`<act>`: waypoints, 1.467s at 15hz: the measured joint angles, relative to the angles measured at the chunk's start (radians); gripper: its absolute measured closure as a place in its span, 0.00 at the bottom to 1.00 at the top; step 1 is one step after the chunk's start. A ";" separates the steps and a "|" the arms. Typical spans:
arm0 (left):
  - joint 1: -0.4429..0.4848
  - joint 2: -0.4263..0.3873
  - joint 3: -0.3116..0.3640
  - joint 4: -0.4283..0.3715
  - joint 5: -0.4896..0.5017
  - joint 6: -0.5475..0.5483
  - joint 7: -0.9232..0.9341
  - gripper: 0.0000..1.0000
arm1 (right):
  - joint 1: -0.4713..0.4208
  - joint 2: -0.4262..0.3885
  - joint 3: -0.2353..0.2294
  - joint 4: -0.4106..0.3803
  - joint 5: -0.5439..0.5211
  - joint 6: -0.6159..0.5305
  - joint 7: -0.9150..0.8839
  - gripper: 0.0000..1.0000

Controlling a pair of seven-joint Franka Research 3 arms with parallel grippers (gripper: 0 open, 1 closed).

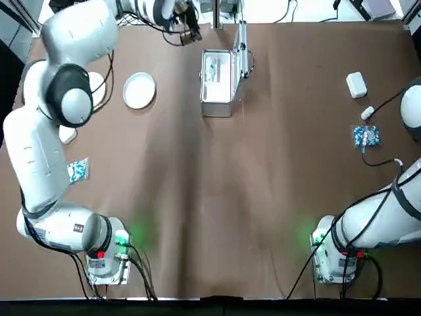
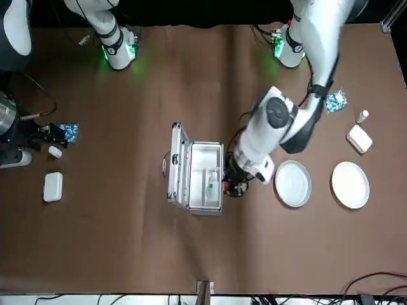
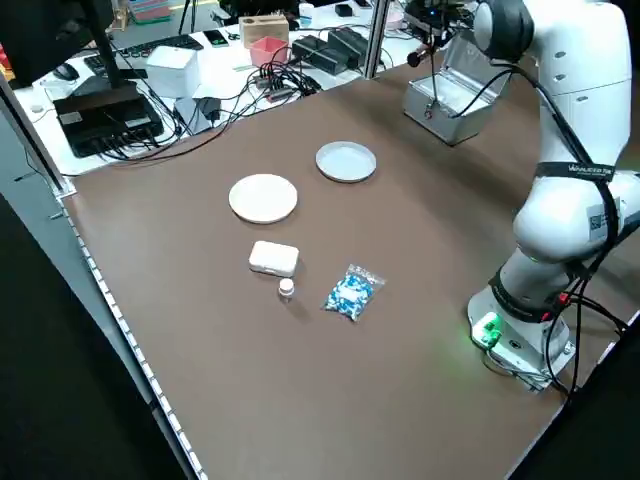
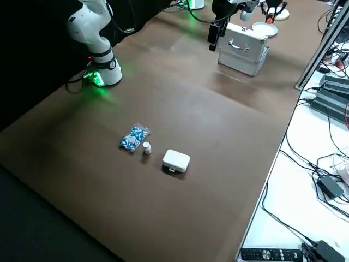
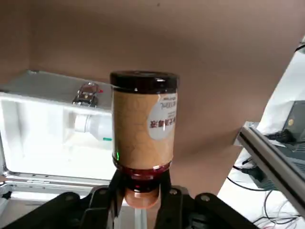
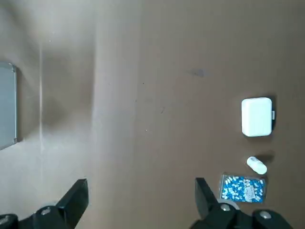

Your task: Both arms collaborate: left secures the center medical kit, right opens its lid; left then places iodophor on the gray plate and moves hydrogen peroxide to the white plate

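Note:
The medical kit (image 1: 217, 82) stands open at the far middle of the table, its lid (image 1: 242, 52) upright on the robot's right side. A white bottle (image 5: 93, 126) lies inside the kit (image 5: 47, 143). My left gripper (image 5: 141, 195) is shut on the neck of a brown iodophor bottle (image 5: 143, 124) with an orange cap and tan label. It hovers just left of the kit (image 2: 236, 186), beyond the gray plate (image 1: 139, 90). The white plate (image 3: 263, 197) lies further left. My right gripper (image 6: 141, 200) is open, empty, and pulled back to the table's right side (image 2: 51, 135).
On the right side lie a white box (image 1: 356, 84), a small vial (image 1: 367, 112) and a blue pill pack (image 1: 366, 136). A matching box (image 3: 273, 258), vial (image 3: 287, 288) and pill pack (image 3: 350, 292) lie on the left side. A metal post (image 1: 216, 13) stands behind the kit.

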 joint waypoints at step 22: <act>0.823 0.010 -0.396 -0.022 -0.287 -0.466 0.939 0.67 | 0.003 0.000 0.002 0.000 0.000 -0.002 -0.040 0.01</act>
